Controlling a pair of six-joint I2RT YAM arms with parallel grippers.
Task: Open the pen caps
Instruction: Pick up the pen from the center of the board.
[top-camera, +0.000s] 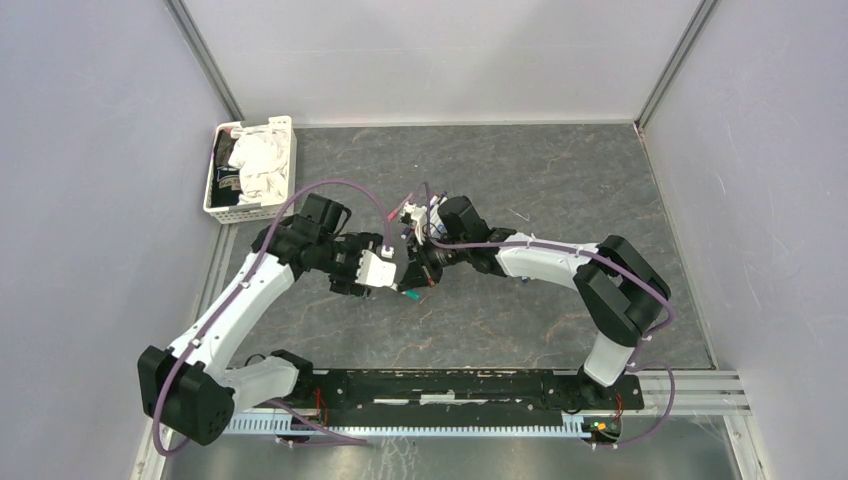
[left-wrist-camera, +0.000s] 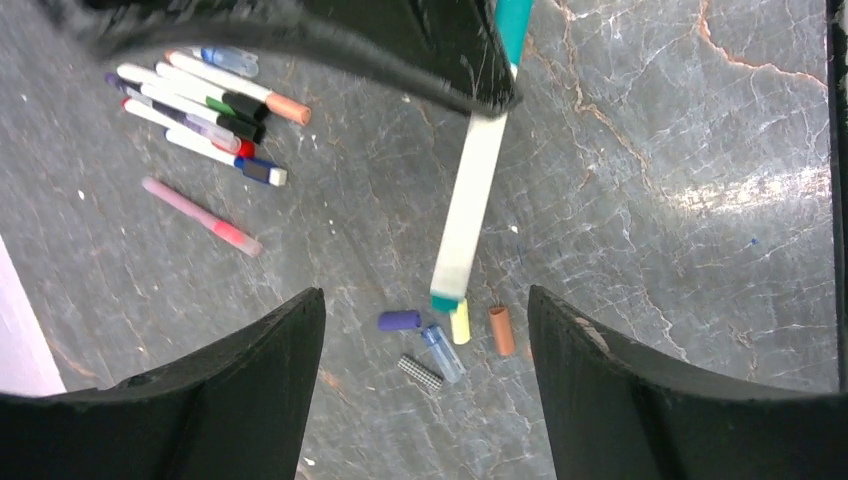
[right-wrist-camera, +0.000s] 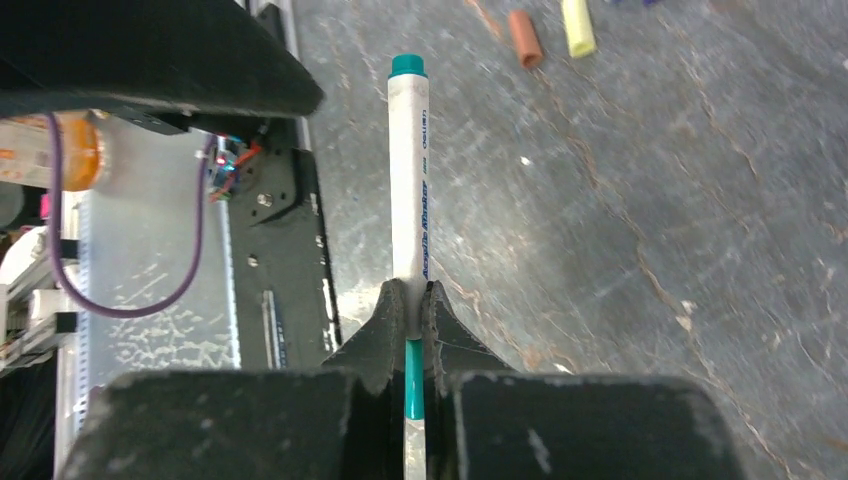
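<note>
Basket (top-camera: 245, 214), 1, white, w/ white cloths (top-camera: 262, 160) in it, sits well left of the teal pen (right-wrist-camera: 408, 180) in the top view.

Next the pen heap (left-wrist-camera: 205, 110): approx. 7 white-barrelled pens lying side by side & overlapping, left of the teal pen in the left wrist view. The exact no. is hard to tell. 1 pink pen (left-wrist-camera: 200, 215) lies alone just beside the heap, also left of the teal pen.

Then the left gripper (left-wrist-camera: 425, 296): fingers spread wide, gripping nothing. The teal pen's far end shows in the gap and touches neither finger.

There are 5 caps loose on the table (top-camera: 560, 180), all near that far end of the teal pen:
- purple cap (left-wrist-camera: 399, 320)
- black chequered cap (left-wrist-camera: 420, 372)
- clear bluish cap (left-wrist-camera: 441, 352)
- yellow cap (left-wrist-camera: 459, 322), the one nearest the pen's end
- orange-brown cap (left-wrist-camera: 501, 330)

The right wrist view catches only the yellow & orange-brown ones whole.

The teal pen, 1, has a white barrel w/ teal at both ends. Print along the barrel reads "Acrylic Marker"; the smaller print nearer the far end is too small to read.

The right gripper (right-wrist-camera: 411, 300) has its fingers closed tight on the teal pen's barrel, about where white meets teal.
</note>
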